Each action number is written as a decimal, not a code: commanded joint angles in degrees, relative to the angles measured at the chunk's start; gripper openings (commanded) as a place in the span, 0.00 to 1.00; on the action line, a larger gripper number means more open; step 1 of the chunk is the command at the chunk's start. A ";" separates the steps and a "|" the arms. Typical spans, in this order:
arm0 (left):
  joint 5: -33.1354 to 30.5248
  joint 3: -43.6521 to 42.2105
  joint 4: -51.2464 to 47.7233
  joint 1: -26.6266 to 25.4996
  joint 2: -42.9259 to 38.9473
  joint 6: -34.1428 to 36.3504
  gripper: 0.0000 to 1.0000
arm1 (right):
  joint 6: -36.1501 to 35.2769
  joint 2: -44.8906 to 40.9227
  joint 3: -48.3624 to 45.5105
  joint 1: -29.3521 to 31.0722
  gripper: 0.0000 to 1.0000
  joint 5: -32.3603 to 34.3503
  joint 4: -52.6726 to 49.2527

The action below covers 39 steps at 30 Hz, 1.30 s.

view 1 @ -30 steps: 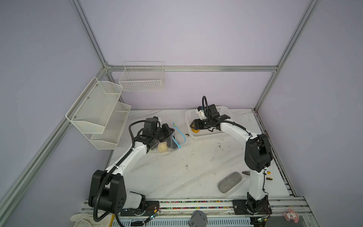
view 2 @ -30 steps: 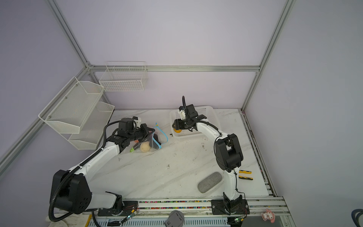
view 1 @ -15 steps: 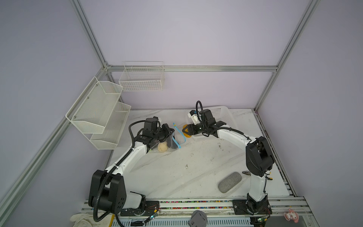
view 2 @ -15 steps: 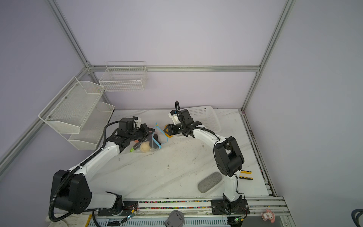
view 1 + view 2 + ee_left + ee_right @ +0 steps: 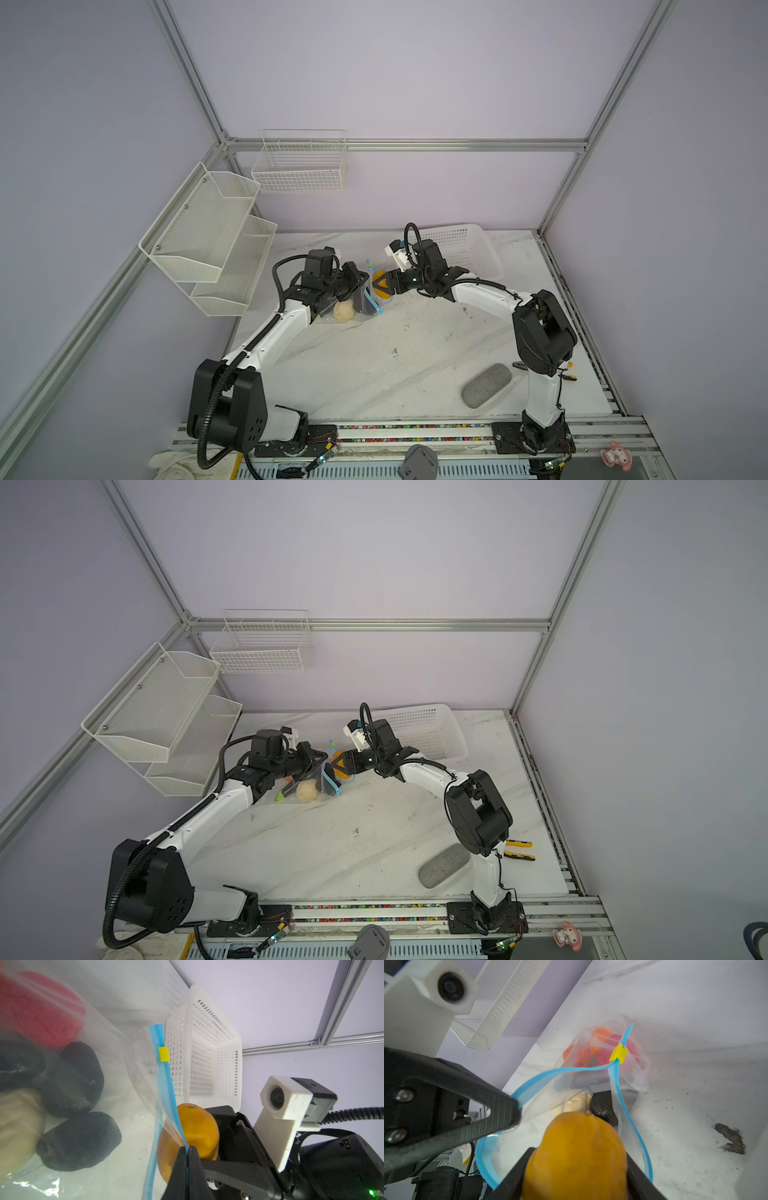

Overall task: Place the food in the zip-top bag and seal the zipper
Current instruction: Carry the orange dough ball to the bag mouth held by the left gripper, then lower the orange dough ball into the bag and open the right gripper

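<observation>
My left end effector (image 5: 188, 1150): clenched on the zipper (image 5: 165, 1086), holding the zip-top bag (image 5: 116, 1028) open
My right end effector (image 5: 577, 1159): grasping orange fruit (image 5: 579, 1132) at its mouth
Location: zip-top bag on desk (image 5: 374, 374)

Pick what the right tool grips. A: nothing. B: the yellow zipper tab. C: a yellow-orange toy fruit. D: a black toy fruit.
C: the right wrist view shows the right tool closed around the yellow-orange toy fruit at the open mouth of the zip-top bag.

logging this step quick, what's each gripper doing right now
left gripper: shut on the zipper.
right gripper: shut on the orange fruit.
</observation>
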 commanded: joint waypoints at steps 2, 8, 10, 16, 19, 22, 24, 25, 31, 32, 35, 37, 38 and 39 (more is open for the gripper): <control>0.30 4.06 0.87 -0.36 -2.12 0.91 0.00 | 0.39 1.45 0.91 0.73 0.59 -1.17 2.59; 0.38 4.10 0.79 -0.28 -2.16 0.83 0.00 | 0.31 2.79 1.58 1.09 0.59 -1.68 2.79; 0.39 4.04 0.81 -0.30 -2.24 0.83 0.00 | 0.31 3.24 1.76 1.14 0.59 -1.76 2.92; 0.40 3.92 0.84 -0.34 -2.36 0.91 0.00 | 0.38 4.46 2.53 1.53 0.59 -2.20 3.10; 0.38 3.89 0.79 -0.30 -2.31 0.91 0.00 | 0.31 4.95 2.78 1.79 0.59 -2.29 3.10; 0.47 3.96 0.81 -0.33 -2.33 0.91 0.00 | 0.22 5.18 2.95 1.96 0.59 -2.34 2.95; 0.51 3.93 0.86 -0.28 -2.33 0.91 0.00 | 0.14 5.25 2.97 1.97 0.60 -2.39 2.99; 0.47 3.92 0.85 -0.34 -2.37 0.91 0.00 | 0.13 5.23 2.98 2.09 0.60 -2.38 2.98; 0.47 3.89 0.86 -0.33 -2.47 0.91 0.00 | 0.29 5.87 3.46 2.15 0.62 -2.31 3.05; 0.51 3.83 0.79 -0.29 -2.47 0.91 0.00 | 0.35 5.96 3.52 2.15 0.62 -2.37 3.07; 0.45 3.85 0.85 -0.32 -2.56 0.89 0.00 | 0.77 6.39 3.88 2.23 0.62 -2.67 3.52; 0.46 3.83 0.87 -0.28 -2.59 0.91 0.00 | 1.02 6.74 4.14 2.41 0.62 -2.97 3.92; 0.47 3.80 0.75 -0.29 -2.60 0.91 0.00 | 1.20 6.91 4.14 2.48 0.62 -3.11 4.14; 0.38 3.84 0.78 -0.35 -2.67 0.91 0.00 | 1.38 7.12 4.15 2.50 0.62 -3.25 4.39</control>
